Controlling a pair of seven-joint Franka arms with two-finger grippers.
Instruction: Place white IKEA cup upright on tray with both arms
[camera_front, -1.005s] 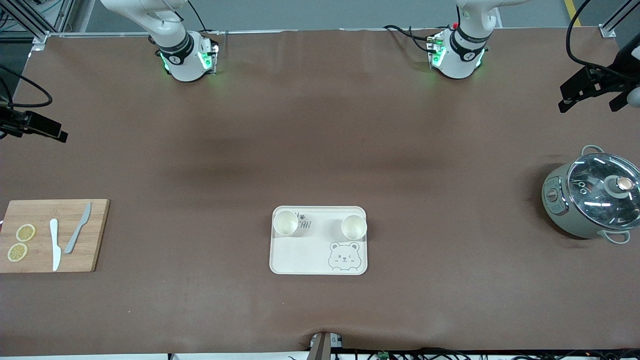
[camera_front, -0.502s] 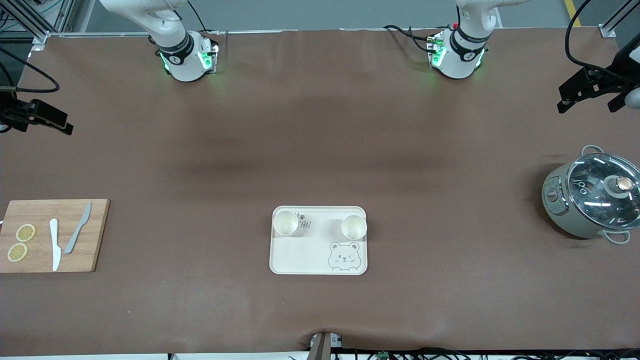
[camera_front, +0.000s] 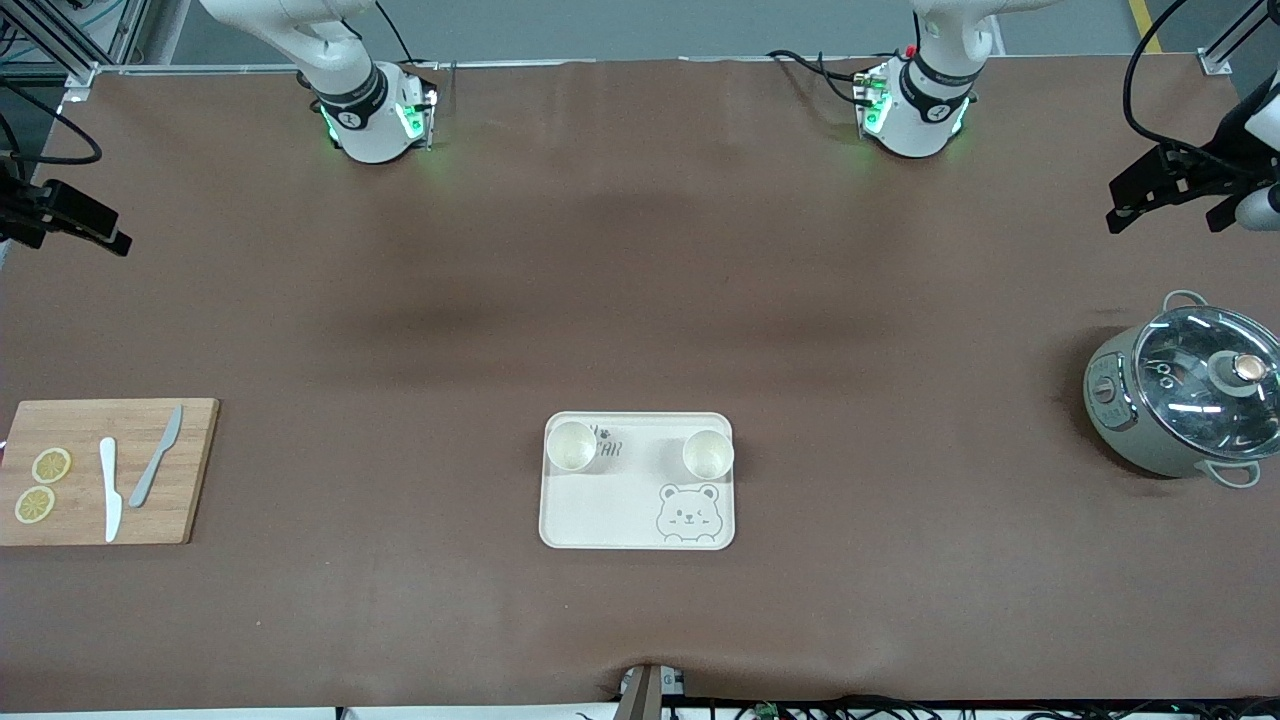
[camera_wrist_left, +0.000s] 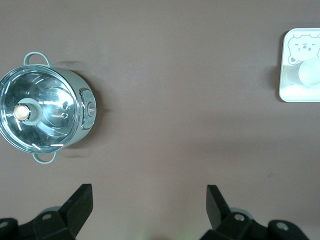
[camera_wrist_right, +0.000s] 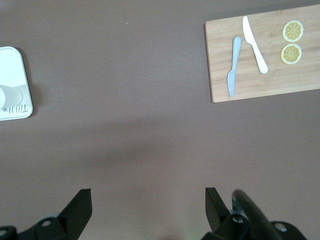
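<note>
Though parked well clear of the tray, left gripper (camera_front: 1150, 190): hung high over bare brown tabletop (camera_front: 640, 250) at the left arm's end, jaws spread wide on nothing.
Left gripper (camera_wrist_left: 148, 190), wrist view: looked down past open jaws at bare table; grey-green round cooking pot with a glass lid (camera_wrist_left: 45, 114) sat below and off to one side of the jaws, untouched.
Right gripper (camera_front: 90, 225): hung over the table at the right arm's end, jaws likewise spread and empty.
Right gripper (camera_wrist_right: 148, 192), wrist view: showed a pale wooden rectangular cutting board (camera_wrist_right: 220, 75) below and aside of the jaws, well apart from them.
Cream-white rectangular tray with a grey bear-face drawing (camera_front: 610, 500): lay midway between the two sets of jaws, well apart from both.
Small white round cup (camera_front: 572, 445): stood upright, mouth up, in the tray corner toward the right arm.
Second white cup (camera_front: 708, 453): stood upright in the tray corner toward the left arm, apart from the first.
Why so: looked like one cup per arm, each set on its own arm's side of the tray.
Task stage: judged finished; jaws empty, nothing left to carry.
</note>
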